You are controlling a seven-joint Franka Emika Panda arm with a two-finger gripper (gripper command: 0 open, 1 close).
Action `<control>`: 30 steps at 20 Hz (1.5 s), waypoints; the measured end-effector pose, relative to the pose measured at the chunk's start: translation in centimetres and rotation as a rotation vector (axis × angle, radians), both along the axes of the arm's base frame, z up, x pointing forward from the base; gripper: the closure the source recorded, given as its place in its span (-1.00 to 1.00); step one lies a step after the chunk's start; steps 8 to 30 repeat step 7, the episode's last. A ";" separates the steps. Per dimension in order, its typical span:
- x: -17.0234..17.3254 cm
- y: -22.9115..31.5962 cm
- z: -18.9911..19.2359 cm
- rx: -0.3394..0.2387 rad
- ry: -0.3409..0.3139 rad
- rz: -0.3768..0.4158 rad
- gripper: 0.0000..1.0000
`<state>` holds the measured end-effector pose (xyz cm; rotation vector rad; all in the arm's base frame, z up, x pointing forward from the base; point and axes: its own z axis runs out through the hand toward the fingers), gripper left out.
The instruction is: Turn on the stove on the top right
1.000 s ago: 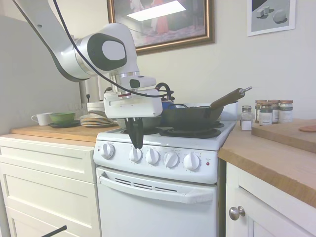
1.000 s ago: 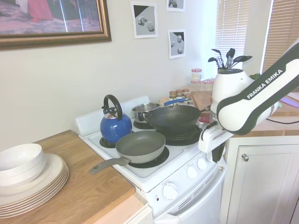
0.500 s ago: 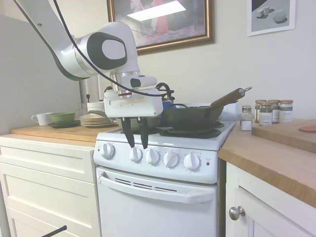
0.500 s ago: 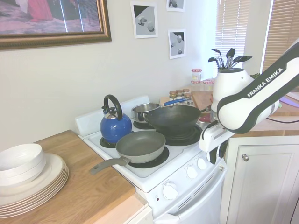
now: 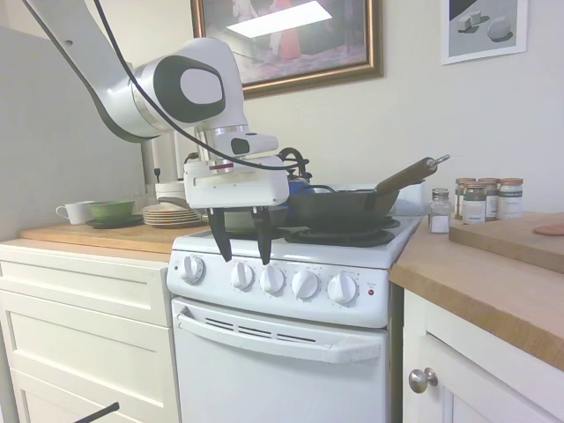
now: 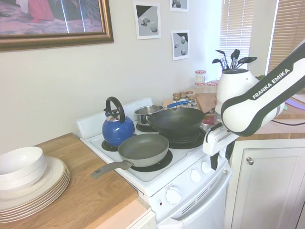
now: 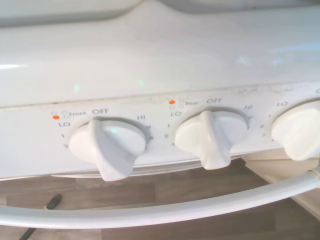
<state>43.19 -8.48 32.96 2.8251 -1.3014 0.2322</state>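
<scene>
Fingers (image 5: 263, 240) spread wider vs 1 s ago, when pinched together; gripper (image 5: 241, 248) now released, holding nothing, tips hanging just above/in front of 2nd knob (image 5: 242, 275) from left on stove (image 5: 282, 344). Stove sits btwn white cabinets w/ wooden tops. Wrist cam: knob marked "Front" (image 7: 108, 146) beside knob marked "Rear" (image 7: 210, 137), oven-door handle (image 7: 165, 207) closer to cam. Wok (image 6: 177, 122), frying pan (image 6: 143, 149), blue kettle (image 6: 117, 129) on burners.

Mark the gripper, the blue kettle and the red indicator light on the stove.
gripper (image 5: 241, 248): first exterior view, gap midway between its open fingers.
blue kettle (image 6: 117, 131): second exterior view, middle of its body.
red indicator light (image 5: 371, 293): first exterior view, the lamp itself.
</scene>
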 end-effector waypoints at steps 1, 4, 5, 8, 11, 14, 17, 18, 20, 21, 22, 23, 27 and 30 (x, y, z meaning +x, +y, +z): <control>0.0 0.0 0.0 0.000 0.001 0.000 -1.00; 0.0 0.1 0.2 0.000 0.005 0.001 -1.00; 0.0 0.0 0.3 -0.001 0.004 0.002 -1.00; 0.1 -0.1 0.4 -0.005 0.005 0.002 -1.00; 0.1 -0.1 0.4 -0.005 0.005 0.002 -1.00; 0.1 -0.1 0.4 -0.005 0.005 0.002 -1.00; 0.1 -0.1 0.4 -0.005 0.005 0.002 -1.00; 0.1 -0.1 0.4 -0.005 0.005 0.002 -1.00; 0.1 -0.1 0.4 -0.005 0.005 0.002 -1.00; 0.1 -0.1 0.4 -0.005 0.005 0.002 -1.00; 0.1 -0.1 0.4 -0.005 0.005 0.002 -1.00; 0.1 -0.1 0.4 -0.005 0.005 0.002 -1.00; 0.1 -0.1 0.4 -0.005 0.005 0.002 -1.00; 0.1 -0.1 0.4 -0.005 0.005 0.002 -1.00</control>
